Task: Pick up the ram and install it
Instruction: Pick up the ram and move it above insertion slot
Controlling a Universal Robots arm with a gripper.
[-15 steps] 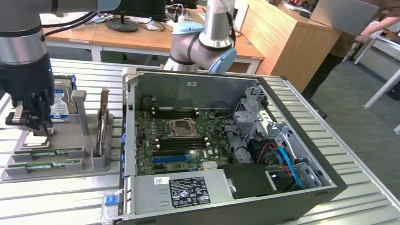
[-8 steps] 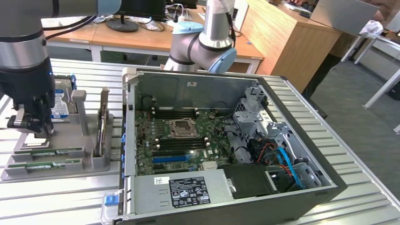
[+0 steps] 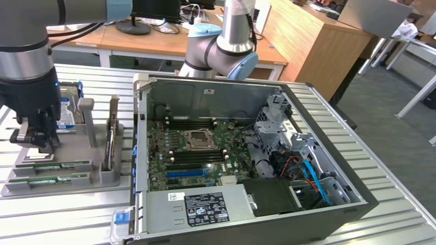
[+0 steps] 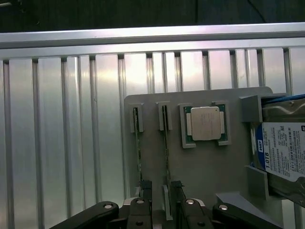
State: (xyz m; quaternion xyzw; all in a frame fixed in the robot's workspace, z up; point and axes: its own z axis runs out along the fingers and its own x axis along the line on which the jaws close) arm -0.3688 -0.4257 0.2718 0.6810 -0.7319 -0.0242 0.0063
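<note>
You needed to keep centred over the ram (image 4: 165, 143) (the stick nearer the processor (image 4: 206, 123), standing on edge in the grey holder (image 4: 209, 167)) and descend squarely, so the squeeze would land on its flat faces. The fingers (image 4: 177, 187) were spread, straddling that stick without visibly pinching it; they held nothing. The holder sat by the worktop (image 3: 68, 219) edge at the exterior view's left, with the open computer case (image 3: 272, 92) farther along.

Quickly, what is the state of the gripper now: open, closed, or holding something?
Gripper: open, holding nothing. Its fingers stand on either side of one ram in the gray tray.
</note>
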